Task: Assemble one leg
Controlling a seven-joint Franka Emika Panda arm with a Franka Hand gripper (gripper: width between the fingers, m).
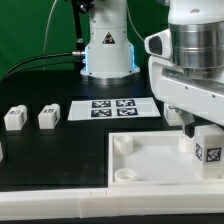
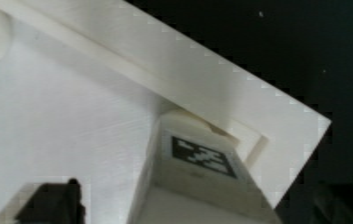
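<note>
standing upright at the near corner of the big white panel [image 1: 150, 165], on the exterior view's right: the leg [image 1: 207, 146], long axis vertical, tag facing the camera. looks seated or nearly seated in its socket, maybe tightening left. jaws of the gripper [image 1: 196, 128] just above, open. farther back, a few spare legs [image 1: 30, 117] and the marker board [image 1: 110, 108] on the surface.

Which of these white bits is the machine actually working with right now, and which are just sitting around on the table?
In use:
- the leg standing upright just below the gripper, jaws open
- the large white panel with corner sockets, under that leg

Lying about:
- a few spare legs, mostly at the exterior view's left
- the marker board, fixed to the table
</note>
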